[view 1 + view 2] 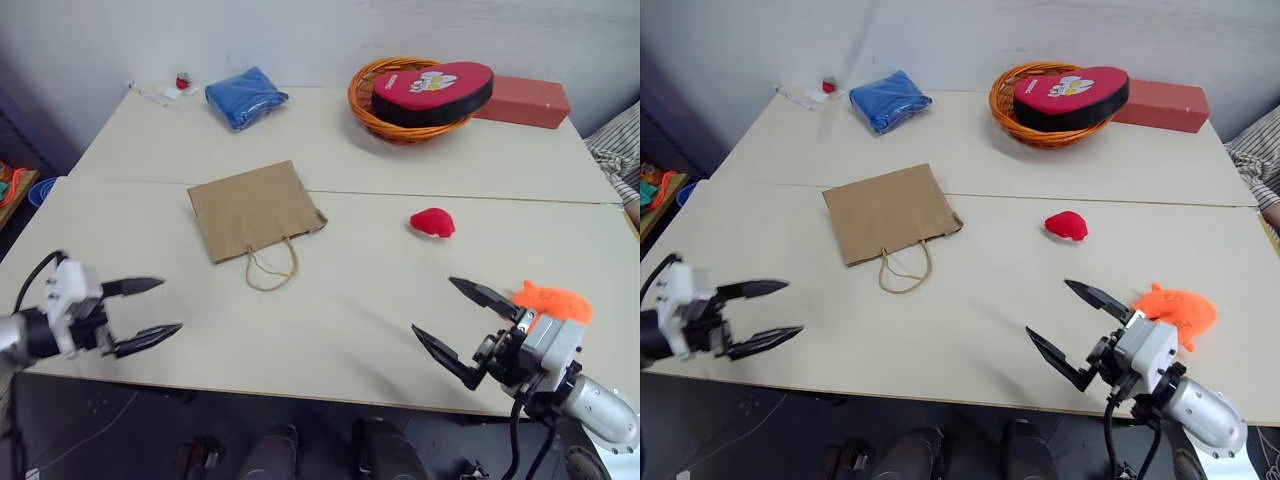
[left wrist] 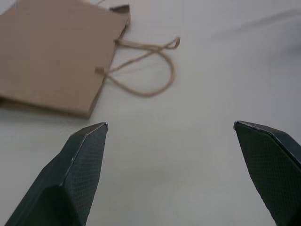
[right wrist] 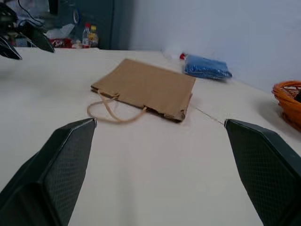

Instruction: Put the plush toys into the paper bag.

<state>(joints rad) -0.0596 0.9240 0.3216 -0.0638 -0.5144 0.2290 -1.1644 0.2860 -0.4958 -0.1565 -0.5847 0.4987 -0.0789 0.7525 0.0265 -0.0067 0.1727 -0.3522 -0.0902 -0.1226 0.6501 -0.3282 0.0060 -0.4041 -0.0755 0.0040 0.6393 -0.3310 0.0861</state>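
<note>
The brown paper bag (image 1: 252, 209) lies flat in the middle of the table, its cord handles (image 1: 272, 267) pointing toward the near edge. A small red plush toy (image 1: 432, 222) rests to the bag's right. The orange plush toy (image 1: 553, 301) lies near the front right, just behind my right wrist. My right gripper (image 1: 448, 314) hovers open and empty over the front right of the table, left of the orange toy. My left gripper (image 1: 150, 313) is open and empty at the front left, aimed toward the bag (image 2: 56, 52).
At the back right stands an orange wire basket (image 1: 400, 128) holding a red heart cushion (image 1: 432, 92), with a red brick-like box (image 1: 525, 101) beside it. A blue folded cloth (image 1: 245, 96) and small items (image 1: 176, 85) lie at the back left. A person's sleeve (image 1: 620, 150) shows at the right edge.
</note>
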